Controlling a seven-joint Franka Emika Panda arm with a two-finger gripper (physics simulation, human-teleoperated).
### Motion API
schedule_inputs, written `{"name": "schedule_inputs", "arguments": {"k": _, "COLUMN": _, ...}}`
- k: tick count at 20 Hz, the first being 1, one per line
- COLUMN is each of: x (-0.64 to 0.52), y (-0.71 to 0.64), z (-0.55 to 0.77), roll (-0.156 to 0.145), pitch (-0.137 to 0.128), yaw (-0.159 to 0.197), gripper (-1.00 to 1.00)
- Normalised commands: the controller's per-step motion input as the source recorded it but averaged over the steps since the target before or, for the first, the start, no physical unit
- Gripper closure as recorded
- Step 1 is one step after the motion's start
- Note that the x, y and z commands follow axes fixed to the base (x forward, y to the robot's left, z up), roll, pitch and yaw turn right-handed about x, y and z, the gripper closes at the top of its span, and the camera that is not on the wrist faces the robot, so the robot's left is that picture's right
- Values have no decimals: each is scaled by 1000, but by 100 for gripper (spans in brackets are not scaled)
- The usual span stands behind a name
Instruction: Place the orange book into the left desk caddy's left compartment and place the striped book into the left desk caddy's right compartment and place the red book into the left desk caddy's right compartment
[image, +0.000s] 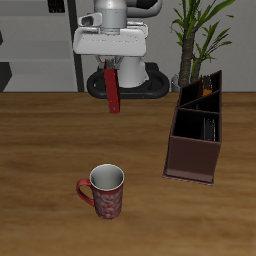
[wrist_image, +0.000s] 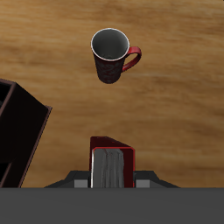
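Gripper (image: 112, 68): clamped on red book (image: 112, 88), aloft near desk's back edge; carry over left desk caddy (image: 196, 135); lower squarely into right compartment.

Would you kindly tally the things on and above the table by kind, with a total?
Books: 3, namely the red book in the gripper, plus the orange book and striped book in the left desk caddy
Caddies: 1
Mugs: 1, the mug
Total: 5

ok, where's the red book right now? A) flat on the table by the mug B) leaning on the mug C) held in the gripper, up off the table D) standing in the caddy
C: the red book hangs clamped in the gripper, clear of the table, apart from the mug and the caddy.
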Motion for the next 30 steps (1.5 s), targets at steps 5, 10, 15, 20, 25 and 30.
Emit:
{"name": "schedule_inputs", "arguments": {"k": 5, "x": 43, "y": 436, "z": 287, "roll": 15, "pitch": -24, "yaw": 36, "gripper": 100}}
{"name": "schedule_inputs", "arguments": {"k": 10, "x": 186, "y": 192, "z": 229, "roll": -86, "pitch": 11, "yaw": -106, "gripper": 100}}
{"name": "schedule_inputs", "arguments": {"k": 15, "x": 244, "y": 188, "z": 215, "roll": -84, "pitch": 15, "yaw": -132, "gripper": 100}}
{"name": "schedule_inputs", "arguments": {"k": 20, "x": 123, "y": 225, "z": 74, "roll": -50, "pitch": 19, "yaw": -104, "gripper": 100}}
{"name": "schedule_inputs", "arguments": {"k": 25, "x": 93, "y": 269, "z": 52, "roll": -24, "pitch": 32, "yaw": -84, "gripper": 100}}
{"name": "schedule_inputs", "arguments": {"k": 30, "x": 37, "y": 346, "z": 28, "roll": 42, "pitch": 3, "yaw": 26, "gripper": 100}}
